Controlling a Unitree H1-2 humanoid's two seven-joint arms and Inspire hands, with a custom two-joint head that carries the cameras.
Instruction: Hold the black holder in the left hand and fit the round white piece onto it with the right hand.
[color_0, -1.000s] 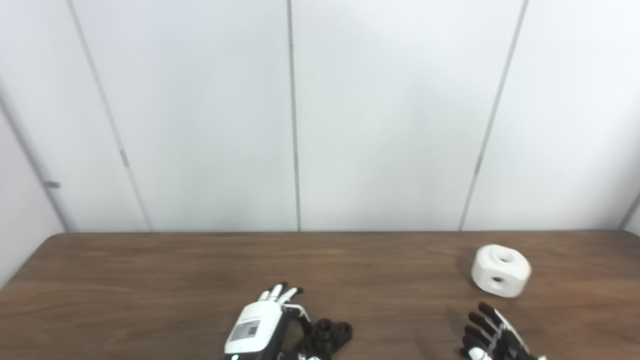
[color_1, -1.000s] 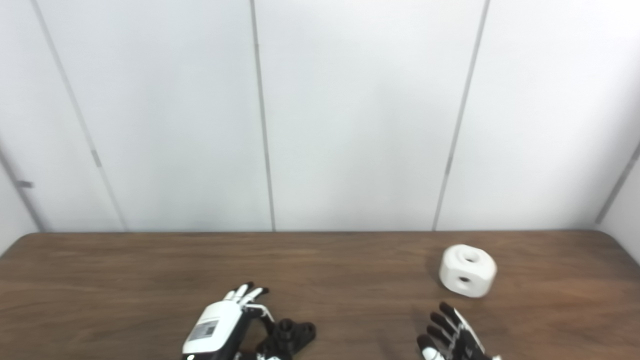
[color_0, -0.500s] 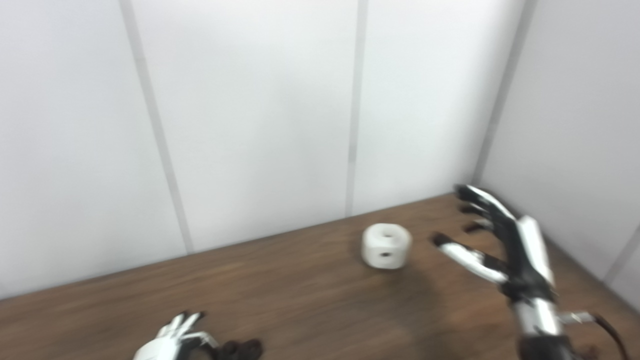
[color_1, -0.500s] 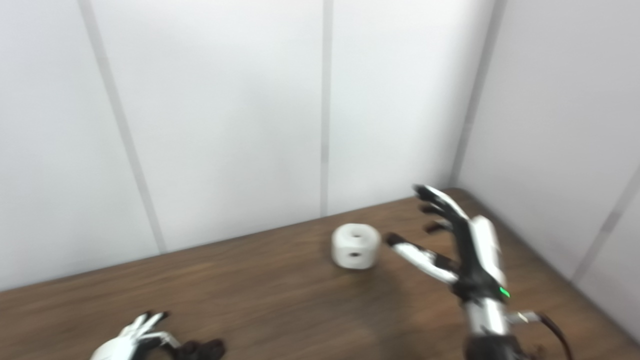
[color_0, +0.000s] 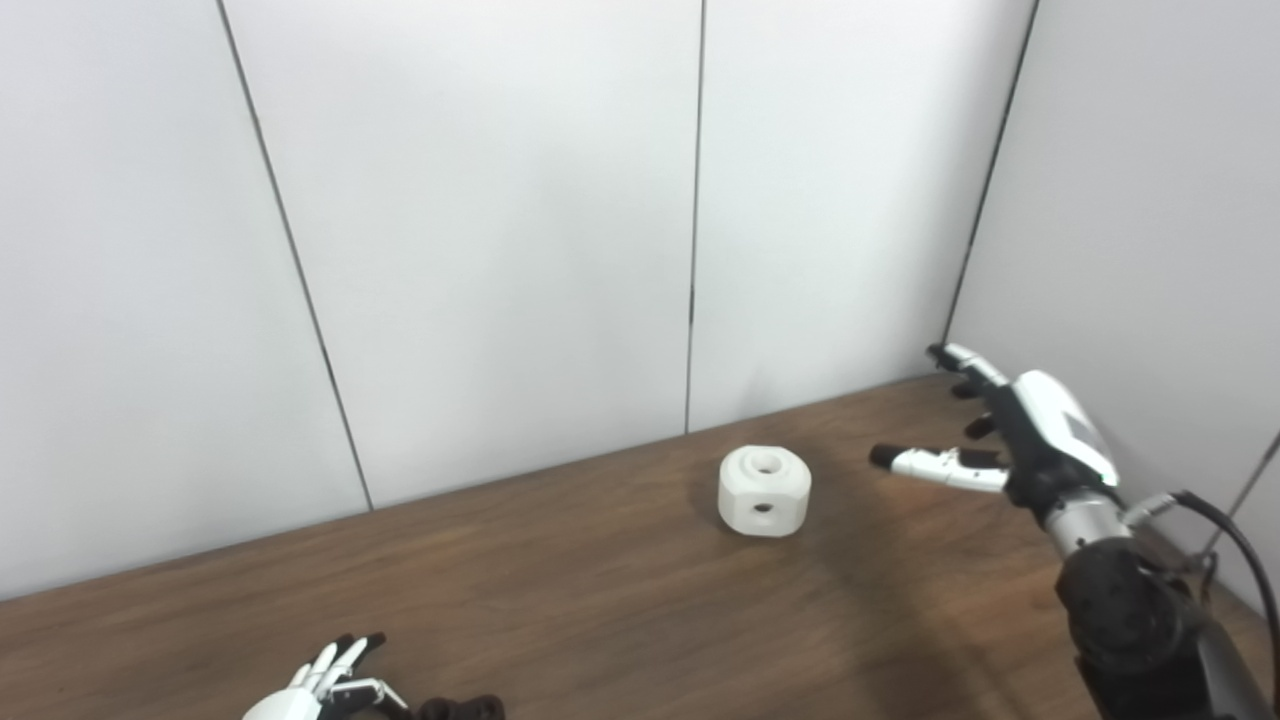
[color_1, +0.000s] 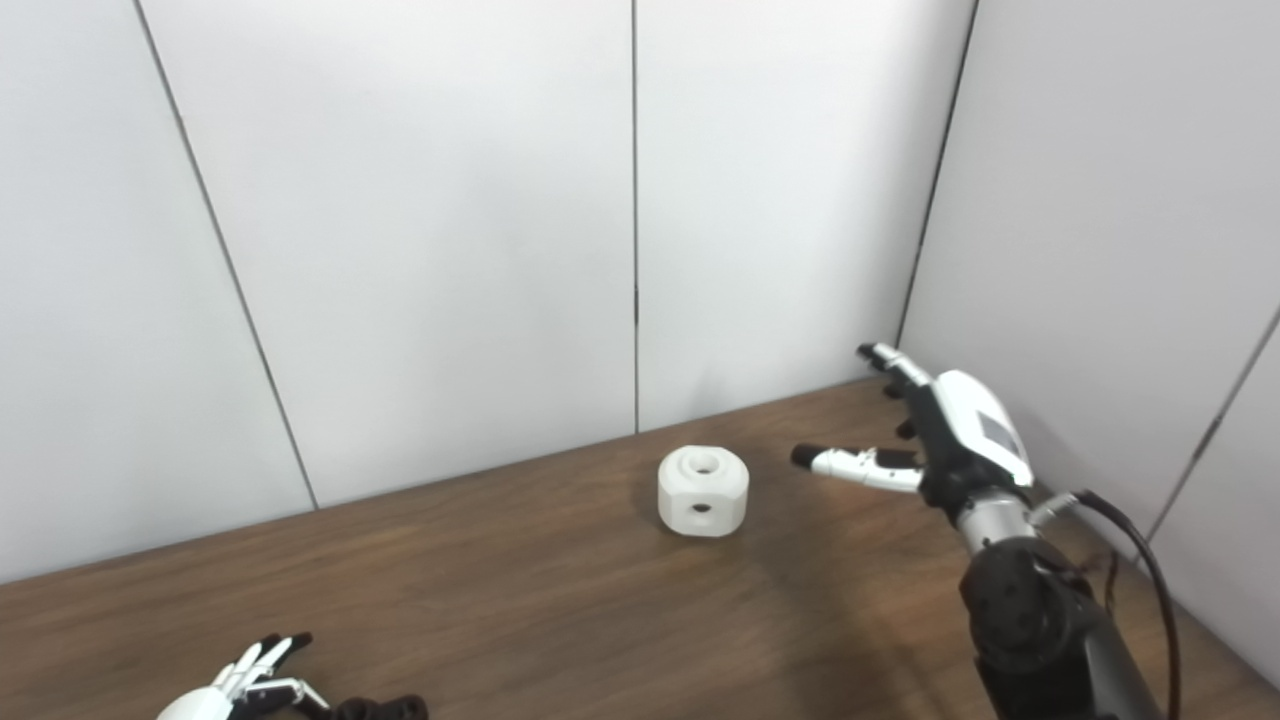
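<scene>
Down at the near edge you can see your left hand (color_0: 300, 695) low on the bench (color_0: 560, 600), fingers (color_0: 340, 660) stretched out and apart. The black holder (color_0: 462, 708) lies just beside it; you cannot tell if they touch. Farther back, the round white piece (color_0: 764, 491) sits alone on the bench near the wall. Your right hand (color_0: 1010, 440) hangs in the air to its right, fingers spread wide, holding nothing.

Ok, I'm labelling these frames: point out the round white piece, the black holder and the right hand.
round white piece (color_0: 764, 490), left eye view, front face.
black holder (color_1: 385, 709), right eye view, top edge.
right hand (color_1: 955, 430), right eye view, back of hand.
</scene>
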